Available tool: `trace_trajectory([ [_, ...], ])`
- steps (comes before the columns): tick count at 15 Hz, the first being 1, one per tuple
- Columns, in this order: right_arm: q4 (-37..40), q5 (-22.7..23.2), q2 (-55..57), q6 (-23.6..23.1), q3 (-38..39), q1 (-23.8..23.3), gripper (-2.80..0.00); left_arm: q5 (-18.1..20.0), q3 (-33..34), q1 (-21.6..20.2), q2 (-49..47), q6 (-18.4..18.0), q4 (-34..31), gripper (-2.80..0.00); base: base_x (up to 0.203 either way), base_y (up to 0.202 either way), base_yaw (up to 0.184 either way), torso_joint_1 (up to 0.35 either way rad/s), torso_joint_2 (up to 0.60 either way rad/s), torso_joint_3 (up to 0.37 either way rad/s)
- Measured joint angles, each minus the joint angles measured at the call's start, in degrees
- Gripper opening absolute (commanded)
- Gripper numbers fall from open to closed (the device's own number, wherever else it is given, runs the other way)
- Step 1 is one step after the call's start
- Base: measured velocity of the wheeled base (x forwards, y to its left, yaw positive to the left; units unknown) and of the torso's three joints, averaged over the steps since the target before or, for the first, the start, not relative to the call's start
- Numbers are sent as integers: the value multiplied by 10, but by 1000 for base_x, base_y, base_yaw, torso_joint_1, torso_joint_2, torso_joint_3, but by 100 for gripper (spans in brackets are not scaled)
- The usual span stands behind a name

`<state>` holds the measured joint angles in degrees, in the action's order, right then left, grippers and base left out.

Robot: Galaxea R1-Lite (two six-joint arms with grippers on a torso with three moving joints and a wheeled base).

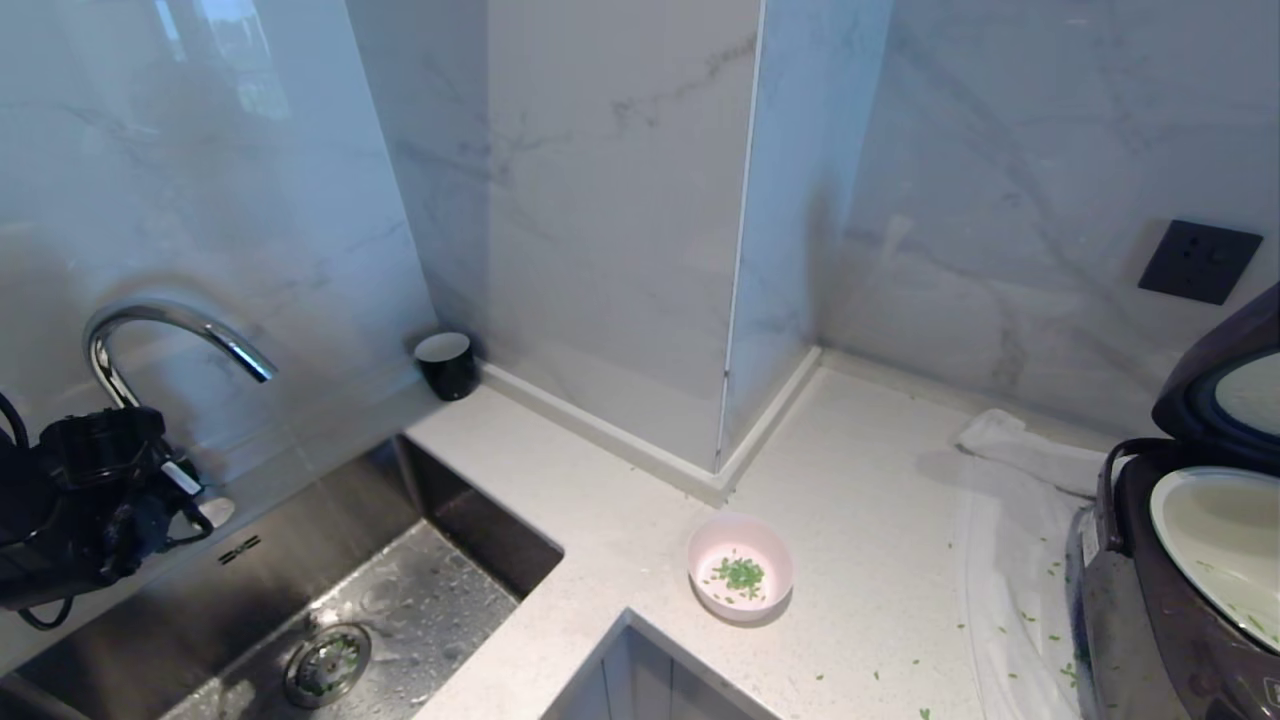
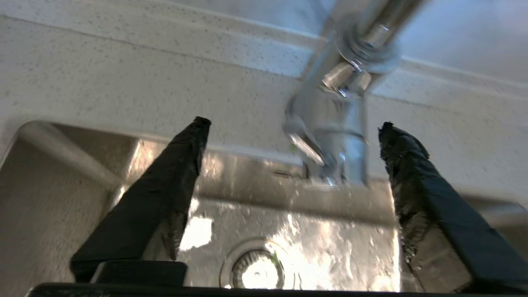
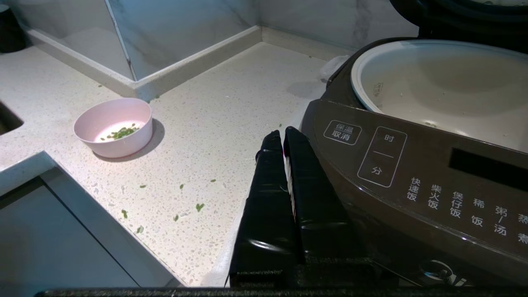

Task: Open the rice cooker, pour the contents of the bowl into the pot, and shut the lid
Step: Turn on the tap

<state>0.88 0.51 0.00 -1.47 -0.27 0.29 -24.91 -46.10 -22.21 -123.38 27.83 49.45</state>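
Bowl (image 1: 740, 567) on counter, left end effector (image 2: 288, 132) well apart

rice cooker (image 1: 1180, 590) cut off at the head view's right edge, lid (image 1: 1225, 390) mostly out of frame, faucet (image 2: 338, 111) perhaps blurred

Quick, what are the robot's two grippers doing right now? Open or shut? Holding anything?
Left gripper: open, empty, over the sink by the faucet.
Right gripper: shut, empty, beside the rice cooker.

Black tapered fingers (image 2: 173, 181), black cables (image 1: 15, 420)
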Motion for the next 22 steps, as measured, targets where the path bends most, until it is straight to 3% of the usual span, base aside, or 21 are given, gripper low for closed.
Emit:
trace_trajectory([
  [4,0,0,0,0,0,0,-280,3,68,34,69,3,0,0,0,0,0,0,0,0],
  [9,0,0,0,0,0,0,-280,21,200,119,177,19,0,0,0,0,0,0,0,0],
  [11,0,0,0,0,0,0,-280,32,254,184,225,19,-1,0,0,0,0,0,0,0],
  [15,0,0,0,0,0,0,-280,35,335,360,331,10,-14,0,0,0,0,0,0,0],
  [17,0,0,0,0,0,0,-280,35,364,419,378,1,-18,0,0,0,0,0,0,0],
  [18,0,0,0,0,0,0,-280,37,380,447,403,-11,-19,-280,0,0,0,0,0,0],
  [22,0,0,0,0,0,0,-280,41,424,531,508,-79,-24,-280,0,0,0,0,0,0],
])
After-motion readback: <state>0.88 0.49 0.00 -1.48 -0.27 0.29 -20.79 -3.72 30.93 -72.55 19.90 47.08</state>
